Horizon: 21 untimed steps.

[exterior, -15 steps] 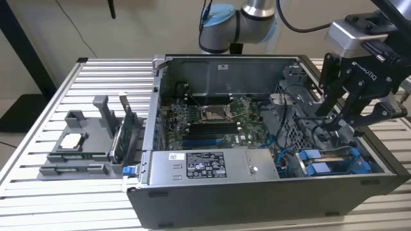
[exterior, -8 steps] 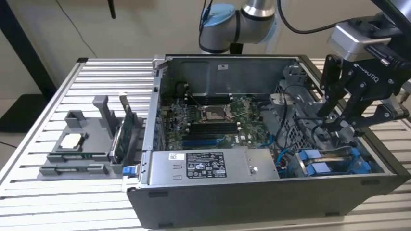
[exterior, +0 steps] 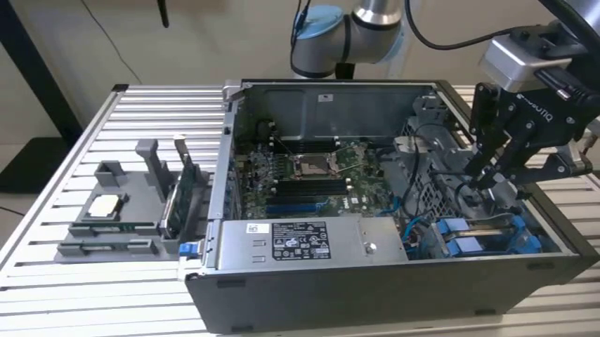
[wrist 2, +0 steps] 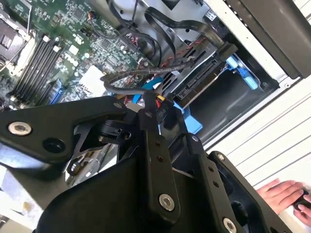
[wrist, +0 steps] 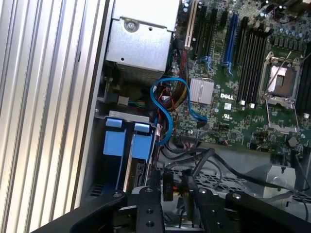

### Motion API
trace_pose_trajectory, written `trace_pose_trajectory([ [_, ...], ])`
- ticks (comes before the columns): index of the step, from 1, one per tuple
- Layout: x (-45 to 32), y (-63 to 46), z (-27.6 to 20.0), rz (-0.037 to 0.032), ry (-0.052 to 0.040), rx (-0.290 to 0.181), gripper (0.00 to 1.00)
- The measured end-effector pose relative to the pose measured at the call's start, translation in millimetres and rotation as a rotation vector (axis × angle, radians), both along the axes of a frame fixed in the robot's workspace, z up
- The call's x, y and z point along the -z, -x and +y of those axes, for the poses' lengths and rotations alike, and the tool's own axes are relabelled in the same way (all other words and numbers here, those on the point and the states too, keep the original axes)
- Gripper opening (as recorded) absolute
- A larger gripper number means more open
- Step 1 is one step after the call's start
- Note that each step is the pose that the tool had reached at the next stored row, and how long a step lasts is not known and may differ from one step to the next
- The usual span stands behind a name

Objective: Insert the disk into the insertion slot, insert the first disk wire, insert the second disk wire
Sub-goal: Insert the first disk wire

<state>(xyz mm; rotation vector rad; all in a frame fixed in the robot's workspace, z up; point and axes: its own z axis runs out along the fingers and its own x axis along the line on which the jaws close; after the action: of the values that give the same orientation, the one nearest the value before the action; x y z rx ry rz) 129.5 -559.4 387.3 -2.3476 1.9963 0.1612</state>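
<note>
Over at the exterior view's right end of the open computer case (exterior: 375, 295), the jaws were down by the drive cage, pinching a black wire connector (wrist 2: 156, 110) with red and yellow leads trailing from it. The disk (wrist 2: 197, 82) looked to be lying already in the insertion slot (wrist: 127, 116), between the blue fittings (wrist: 114, 143). The connector sat just beside the disk's back edge but, as far as I could tell, was not yet mated. What worried me was alignment: pushed in crooked, the connector could jam against the port or bend its contacts. Loose black cables (wrist 2: 136, 74) and a blue cable (wrist: 163, 104) crowded the same corner, so one might snag on the jaws or get trapped behind the plug. A taut lead could also tug the connector out of the pinch. A person's hand (wrist 2: 284, 194) rested on the tabletop (exterior: 94, 295), close by the case.
</note>
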Motion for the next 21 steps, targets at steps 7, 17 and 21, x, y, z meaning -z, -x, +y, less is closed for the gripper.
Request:
trace_pose_trajectory([
  [7, 0.1, 0.0, 0.0, 0.0, -0.0007, 0.0, 0.22],
  [17, 0.8, -0.3, -1.1, 0.0001, 0.0046, 0.001, 0.19],
  [21, 2.0, -0.5, -3.6, 0.0001, 0.0067, 0.008, 0.19],
])
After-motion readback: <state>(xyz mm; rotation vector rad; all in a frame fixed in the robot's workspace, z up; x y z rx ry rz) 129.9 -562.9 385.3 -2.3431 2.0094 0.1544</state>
